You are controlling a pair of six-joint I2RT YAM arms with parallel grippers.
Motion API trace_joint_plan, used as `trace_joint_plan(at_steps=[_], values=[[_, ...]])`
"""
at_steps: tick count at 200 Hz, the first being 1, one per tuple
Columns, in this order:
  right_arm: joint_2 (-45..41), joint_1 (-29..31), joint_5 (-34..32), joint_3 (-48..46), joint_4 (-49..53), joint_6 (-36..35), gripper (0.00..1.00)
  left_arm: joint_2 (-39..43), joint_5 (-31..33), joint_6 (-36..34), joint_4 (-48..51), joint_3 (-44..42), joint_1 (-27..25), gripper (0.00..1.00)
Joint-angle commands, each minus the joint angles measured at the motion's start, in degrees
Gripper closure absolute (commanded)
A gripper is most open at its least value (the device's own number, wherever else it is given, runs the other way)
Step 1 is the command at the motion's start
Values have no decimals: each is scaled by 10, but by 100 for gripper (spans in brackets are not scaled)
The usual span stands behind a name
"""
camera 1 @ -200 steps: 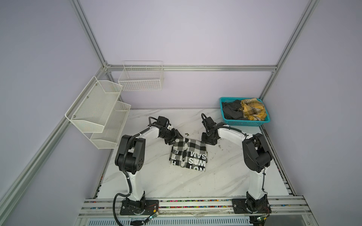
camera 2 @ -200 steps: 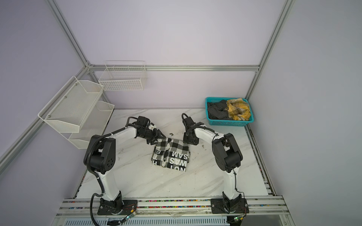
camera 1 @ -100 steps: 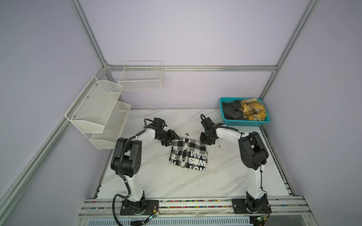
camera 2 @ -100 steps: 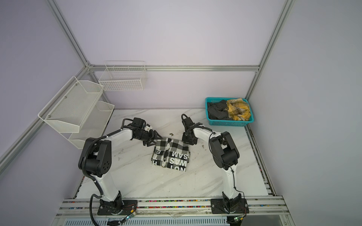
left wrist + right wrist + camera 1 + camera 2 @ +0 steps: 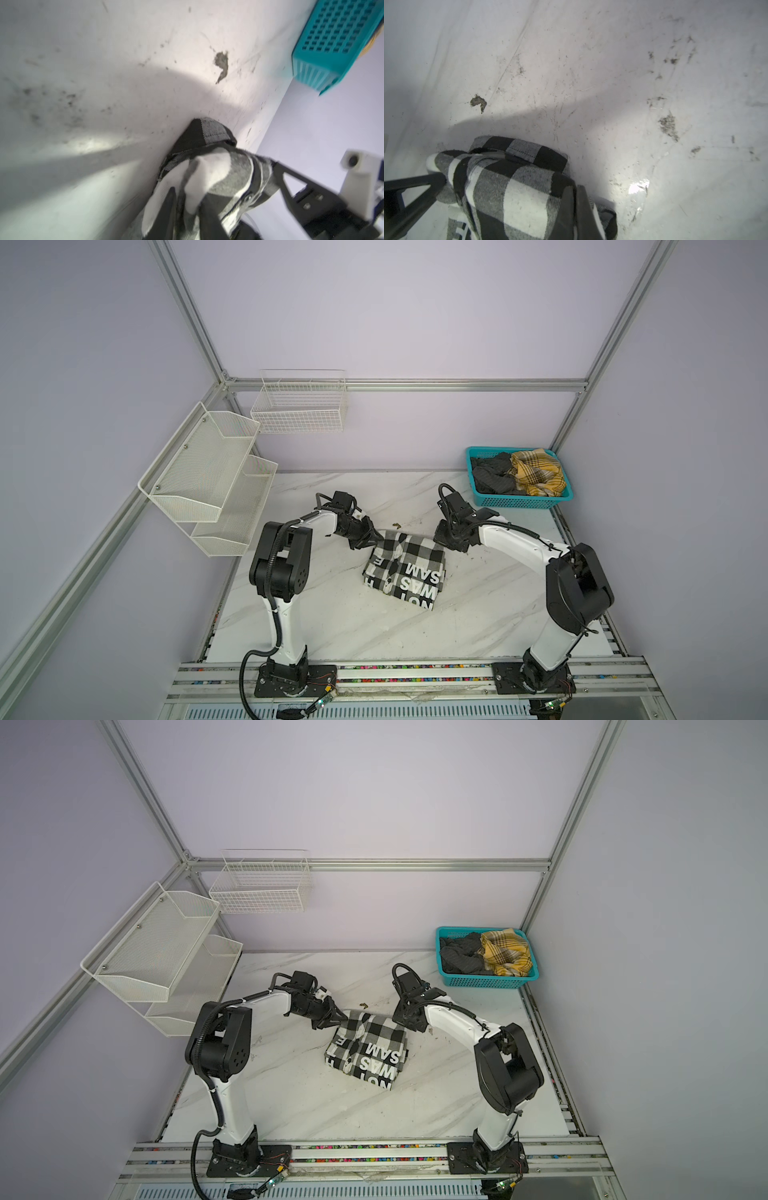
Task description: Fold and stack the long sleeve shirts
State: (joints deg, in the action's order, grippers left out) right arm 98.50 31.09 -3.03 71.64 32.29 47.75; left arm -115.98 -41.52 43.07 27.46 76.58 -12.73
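Wrist views — left hand (image 5: 188, 200) pinching checked shirt (image 5: 234, 172), right hand (image 5: 575, 190) clenched on it.

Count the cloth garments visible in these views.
3: a folded black-and-white checked shirt on the white marble table, plus a dark grey garment and a yellow plaid garment inside the teal plastic basket; more may lie hidden beneath.
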Motion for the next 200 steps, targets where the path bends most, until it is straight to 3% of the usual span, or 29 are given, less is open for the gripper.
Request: trace_joint_plan(at_steps=[1,64,106,144,178,200], values=[[23,-5,-39,-32,2,57,100,-26,0,11,15,55,-21,49],[102,-29,-19,-20,-40,16,100,20,34,6,35,31,-27,44],[227,-33,72,143,-48,-144,100,89,58,-1,32,-100,-26,42],[259,-31,34,253,11,-165,100,189,102,29,28,-177,-5,43],[232,-27,-13,259,70,-178,67,229,101,55,40,-117,4,45],[194,-3,-48,254,90,-181,63,208,67,64,30,-56,-2,51]])
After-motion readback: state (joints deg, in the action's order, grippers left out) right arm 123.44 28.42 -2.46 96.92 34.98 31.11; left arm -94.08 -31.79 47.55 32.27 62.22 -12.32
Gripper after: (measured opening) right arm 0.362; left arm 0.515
